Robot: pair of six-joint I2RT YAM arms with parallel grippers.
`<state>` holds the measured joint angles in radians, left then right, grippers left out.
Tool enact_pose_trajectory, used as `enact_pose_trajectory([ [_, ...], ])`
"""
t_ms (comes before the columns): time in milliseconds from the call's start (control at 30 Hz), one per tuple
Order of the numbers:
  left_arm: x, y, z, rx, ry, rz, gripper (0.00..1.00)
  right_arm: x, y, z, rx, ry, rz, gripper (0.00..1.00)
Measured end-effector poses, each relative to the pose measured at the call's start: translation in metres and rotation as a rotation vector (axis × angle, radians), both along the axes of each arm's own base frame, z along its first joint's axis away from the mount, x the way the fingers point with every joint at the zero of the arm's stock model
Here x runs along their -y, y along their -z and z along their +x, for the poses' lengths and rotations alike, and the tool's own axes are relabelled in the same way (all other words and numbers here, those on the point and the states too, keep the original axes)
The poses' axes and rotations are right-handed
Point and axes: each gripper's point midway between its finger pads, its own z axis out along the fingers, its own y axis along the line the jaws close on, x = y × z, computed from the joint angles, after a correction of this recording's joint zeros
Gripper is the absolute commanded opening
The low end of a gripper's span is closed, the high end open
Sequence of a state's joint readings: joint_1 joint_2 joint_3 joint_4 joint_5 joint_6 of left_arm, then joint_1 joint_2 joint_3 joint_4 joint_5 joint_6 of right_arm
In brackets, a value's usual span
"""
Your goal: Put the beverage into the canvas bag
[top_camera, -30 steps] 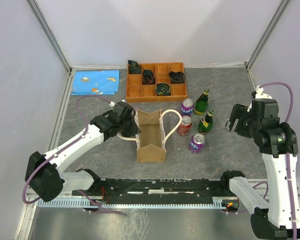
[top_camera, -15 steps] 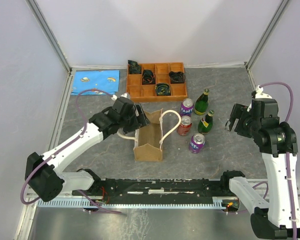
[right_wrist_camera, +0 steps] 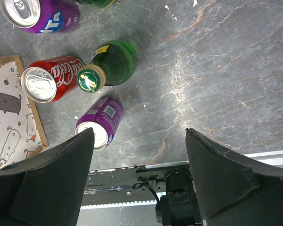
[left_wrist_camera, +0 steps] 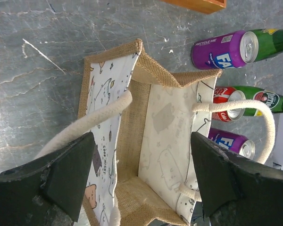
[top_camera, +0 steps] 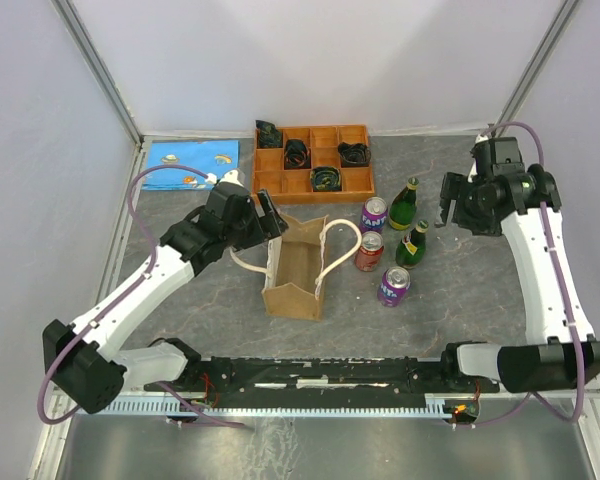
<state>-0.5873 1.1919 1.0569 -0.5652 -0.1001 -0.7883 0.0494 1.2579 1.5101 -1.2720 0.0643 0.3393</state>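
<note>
So the canvas bag [top_camera: 296,268] stands upright on the grey marble-look table [top_camera: 460,290] with its mouth open, roughly mid-table, and nothing is inside it. It's a boxy thing in coarse woven burlap, with a cream liner printed with little cartoon cats, plus some tiny writing I can't read. It also has two thick twisted rope handles [top_camera: 342,240], one flopping out left and the other arcing toward the drinks. The left claw [top_camera: 270,215] hangs over the bag's left side with its black fingers spread wide and nothing held, and the left rope runs right by one finger. The right claw [top_camera: 448,205] is also spread wide and empty, up over the table just right of the far green bottle [top_camera: 404,204]. The drinks are bunched just right of the bag. The red Coca-Cola can [top_camera: 369,251] sits just beside its wall, and there's a purple Fanta can [top_camera: 375,213] behind it, marked "RECYCLE ME". A second purple can [top_camera: 393,286] is nearer the front, and another green glass bottle [top_camera: 412,243] has a green cap. There's plenty of bare table right of the cans and in front of the bag. An orange wooden compartment tray [top_camera: 311,160] and a blue printed sheet [top_camera: 191,164] sit along the far edge.
</note>
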Motion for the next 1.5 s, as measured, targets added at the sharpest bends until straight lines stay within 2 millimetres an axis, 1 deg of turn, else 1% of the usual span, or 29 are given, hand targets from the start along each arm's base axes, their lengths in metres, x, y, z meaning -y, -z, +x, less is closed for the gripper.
enact_pose_trajectory([
  [100, -0.008, -0.005, -0.001, 0.019, -0.008, -0.004, 0.88, -0.003, 0.008, 0.007, -0.038, -0.012, 0.010, 0.85],
  [167, -0.013, -0.005, -0.003, 0.026, -0.017, -0.009, 0.87, -0.004, 0.010, 0.008, -0.044, -0.015, 0.015, 0.85],
  [233, -0.018, -0.001, -0.008, 0.024, -0.018, -0.008, 0.86, -0.006, 0.009, 0.008, -0.044, -0.019, 0.019, 0.84],
  [333, -0.022, 0.012, -0.017, 0.002, -0.005, -0.001, 0.84, -0.008, 0.010, 0.009, -0.049, -0.027, 0.023, 0.84],
  [400, -0.023, 0.022, -0.024, -0.022, 0.011, 0.004, 0.84, -0.010, 0.012, 0.010, -0.053, -0.033, 0.027, 0.84],
  [467, -0.022, 0.028, -0.028, -0.038, 0.027, 0.002, 0.84, -0.011, 0.012, 0.010, -0.054, -0.036, 0.029, 0.84],
  [567, -0.014, 0.022, -0.028, -0.022, 0.068, -0.026, 0.84, -0.012, 0.013, 0.010, -0.051, -0.039, 0.031, 0.84],
  [600, -0.010, 0.017, -0.026, -0.004, 0.087, -0.036, 0.84, -0.013, 0.014, 0.009, -0.052, -0.039, 0.032, 0.84],
  [667, -0.001, -0.001, -0.021, 0.038, 0.123, -0.068, 0.84, -0.013, 0.020, 0.005, -0.061, -0.039, 0.034, 0.84],
  [700, 0.004, -0.015, -0.017, 0.067, 0.137, -0.087, 0.84, -0.013, 0.022, 0.003, -0.066, -0.038, 0.035, 0.84],
  [767, 0.016, -0.049, -0.007, 0.146, 0.172, -0.137, 0.84, -0.013, 0.027, -0.001, -0.078, -0.038, 0.036, 0.84],
  [800, 0.021, -0.067, -0.003, 0.187, 0.188, -0.160, 0.84, -0.014, 0.028, -0.002, -0.081, -0.038, 0.038, 0.84],
  [833, 0.024, -0.080, -0.001, 0.217, 0.198, -0.175, 0.84, -0.014, 0.028, -0.003, -0.081, -0.039, 0.038, 0.84],
  [867, 0.028, -0.096, 0.001, 0.258, 0.214, -0.197, 0.84, -0.014, 0.028, -0.003, -0.080, -0.038, 0.039, 0.84],
  [933, 0.031, -0.118, 0.004, 0.311, 0.228, -0.222, 0.84, -0.014, 0.027, -0.002, -0.075, -0.037, 0.040, 0.84],
  [1000, 0.033, -0.129, 0.005, 0.346, 0.240, -0.229, 0.84, -0.014, 0.027, -0.001, -0.071, -0.037, 0.041, 0.84],
  [1033, 0.033, -0.131, 0.006, 0.356, 0.244, -0.222, 0.84, -0.014, 0.027, -0.001, -0.071, -0.037, 0.041, 0.84],
  [1100, 0.031, -0.129, 0.013, 0.376, 0.243, -0.184, 0.83, -0.014, 0.027, -0.001, -0.070, -0.034, 0.043, 0.84],
  [1167, 0.027, -0.121, 0.021, 0.383, 0.238, -0.132, 0.82, -0.014, 0.027, -0.001, -0.070, -0.033, 0.043, 0.84],
  [1333, 0.016, -0.091, 0.046, 0.378, 0.235, 0.029, 0.80, -0.014, 0.025, -0.002, -0.064, -0.031, 0.045, 0.85],
  [1500, 0.005, -0.064, 0.060, 0.358, 0.249, 0.176, 0.77, -0.014, 0.024, -0.002, -0.056, -0.031, 0.045, 0.85],
])
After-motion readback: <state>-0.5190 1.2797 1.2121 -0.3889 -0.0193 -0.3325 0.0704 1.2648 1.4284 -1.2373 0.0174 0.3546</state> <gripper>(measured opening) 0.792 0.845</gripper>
